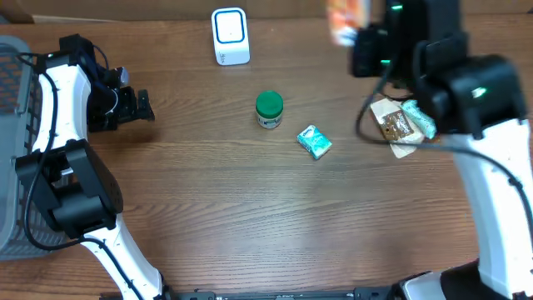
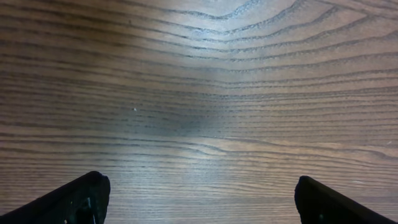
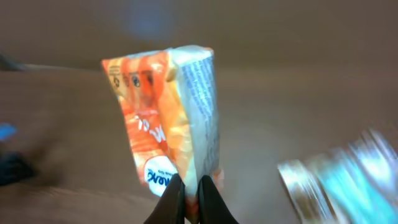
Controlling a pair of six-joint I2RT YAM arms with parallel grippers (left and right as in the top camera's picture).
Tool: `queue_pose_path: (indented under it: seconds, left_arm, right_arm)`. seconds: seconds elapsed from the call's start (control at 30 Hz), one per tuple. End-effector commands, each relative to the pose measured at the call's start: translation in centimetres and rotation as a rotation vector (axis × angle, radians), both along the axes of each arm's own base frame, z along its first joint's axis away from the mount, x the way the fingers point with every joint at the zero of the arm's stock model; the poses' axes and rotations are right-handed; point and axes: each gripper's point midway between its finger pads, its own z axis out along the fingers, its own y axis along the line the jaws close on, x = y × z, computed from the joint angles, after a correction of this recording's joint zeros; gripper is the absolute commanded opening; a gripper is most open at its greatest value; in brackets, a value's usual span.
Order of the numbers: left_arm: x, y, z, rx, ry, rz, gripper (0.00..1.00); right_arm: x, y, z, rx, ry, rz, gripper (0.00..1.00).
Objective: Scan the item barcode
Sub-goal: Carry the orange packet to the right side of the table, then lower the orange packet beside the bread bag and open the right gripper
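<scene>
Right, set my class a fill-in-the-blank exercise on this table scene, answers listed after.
The packet held by the right end effector is mostly ____.
The jar is ____ on top.
The left end effector is ____ and holds nothing.
The grey basket sits on the robot's ____ side.
Missing words: orange, green, open, left.

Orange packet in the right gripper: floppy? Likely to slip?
Probably light and semi-stiff: the packet holds its shape beyond the right gripper, pinched only at its bottom edge, with no visible droop. Its surface looks glossy and the pinch is narrow, so it could swivel or slip in a fast swing.
</scene>
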Motion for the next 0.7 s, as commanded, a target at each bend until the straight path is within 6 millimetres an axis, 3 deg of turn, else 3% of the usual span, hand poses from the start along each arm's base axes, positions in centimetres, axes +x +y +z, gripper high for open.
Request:
queue_pose_path:
  seconds: [0.0,0.13,0.33,0.5,0.67]
  left_arm:
    - [0.3,0.0,0.8,0.006,-0.022,-0.003,1.0]
    - [0.3,0.0,0.8,0.006,-0.022,-0.003,1.0]
    - [0.3,0.0,0.8,0.006,-0.022,-0.003,0.99]
    - [0.3,0.0,0.8,0.006,-0.022,-0.003,1.0]
    - [0.3,0.0,0.8,0.006,-0.022,-0.003,1.0]
  right_arm:
    - [0.0,-6.0,-5.2,0.035,0.215,-0.224,0.04]
    - [0.1,-10.2,-11.0,0.018,0.389,-0.347,0.04]
    - [0.5,-14.0,-18.8,0.024,0.554,-0.458,0.04]
    - [1.1,-16.4,-23.4,0.116,0.611,-0.538,0.04]
    - [1.3,-19.7,-26.1,0.21,0.631,-0.663,0.04]
